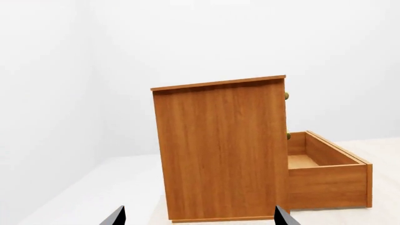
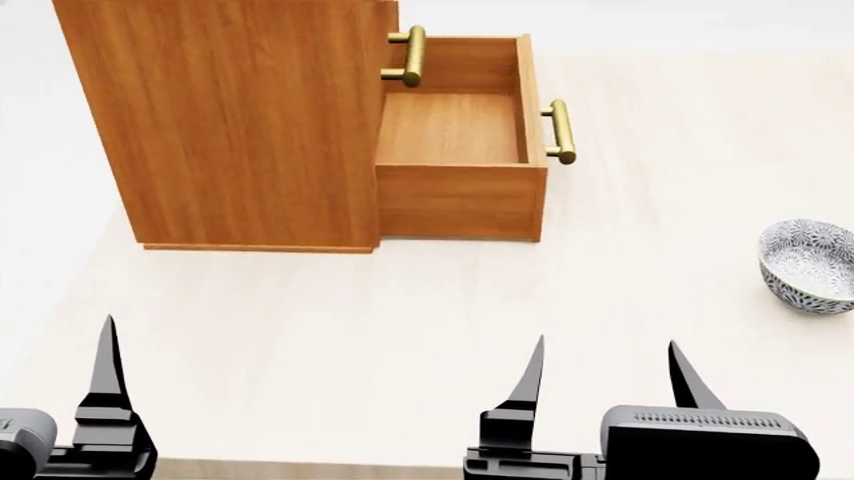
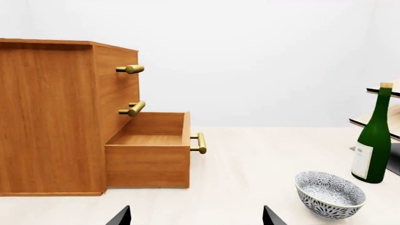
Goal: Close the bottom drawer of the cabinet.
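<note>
The orange-brown cabinet (image 2: 227,120) stands at the back left of a pale surface, also seen in the left wrist view (image 1: 218,150) and the right wrist view (image 3: 50,117). Its bottom drawer (image 2: 461,200) is pulled far out to the right, empty inside, with its brass handle (image 2: 562,130) on the front. The drawer (image 3: 150,164) and handle (image 3: 200,143) show in the right wrist view. My left gripper (image 1: 200,218) is open and empty, well short of the cabinet's side. My right gripper (image 2: 607,375) is open and empty, well in front of the drawer.
A patterned bowl (image 2: 809,265) sits at the right, also in the right wrist view (image 3: 329,193). A green bottle (image 3: 374,140) stands beside a pale rack (image 3: 377,121) at the far right. The two upper drawers are shut, handles (image 3: 130,69) protruding.
</note>
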You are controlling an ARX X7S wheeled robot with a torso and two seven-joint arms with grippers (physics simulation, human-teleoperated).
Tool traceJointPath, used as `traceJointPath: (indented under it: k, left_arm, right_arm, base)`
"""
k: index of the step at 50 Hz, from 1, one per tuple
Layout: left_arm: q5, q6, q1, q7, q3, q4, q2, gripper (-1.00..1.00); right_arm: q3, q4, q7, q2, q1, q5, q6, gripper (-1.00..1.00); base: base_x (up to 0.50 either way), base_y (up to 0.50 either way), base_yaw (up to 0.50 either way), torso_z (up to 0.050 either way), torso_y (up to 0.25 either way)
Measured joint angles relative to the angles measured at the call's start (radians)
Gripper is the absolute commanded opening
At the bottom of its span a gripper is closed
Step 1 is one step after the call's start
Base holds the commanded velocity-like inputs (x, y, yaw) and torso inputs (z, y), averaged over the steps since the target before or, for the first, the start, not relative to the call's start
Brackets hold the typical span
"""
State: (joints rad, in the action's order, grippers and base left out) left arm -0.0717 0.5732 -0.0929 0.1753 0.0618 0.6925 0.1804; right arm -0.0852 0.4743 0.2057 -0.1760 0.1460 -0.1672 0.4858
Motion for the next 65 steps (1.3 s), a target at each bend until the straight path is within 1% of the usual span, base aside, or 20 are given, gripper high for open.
traceJointPath:
  k: [6,29,65]
  left_arm:
    - [-0.003,-0.003,0.0,0.007,0.005,-0.003,0.005,1.0]
    - [-0.014,-0.016,0.004,0.03,0.023,-0.013,0.021,1.0]
    - [-0.03,-0.004,-0.006,0.054,0.041,-0.007,0.037,1.0]
  right_arm:
    - [0.001,0.0,0.003,-0.002,0.002,-0.009,0.002,1.0]
    - [0.008,-0.001,0.034,-0.008,0.009,-0.028,0.015,1.0]
    - [0.007,0.015,0.042,-0.024,0.024,-0.077,0.032,1.0]
  base:
    - [0.0,0.45,0.0,0.0,0.0]
    - [0.01,0.0,0.0,0.0,0.0]
    - [0.49,0.07,0.0,0.0,0.0]
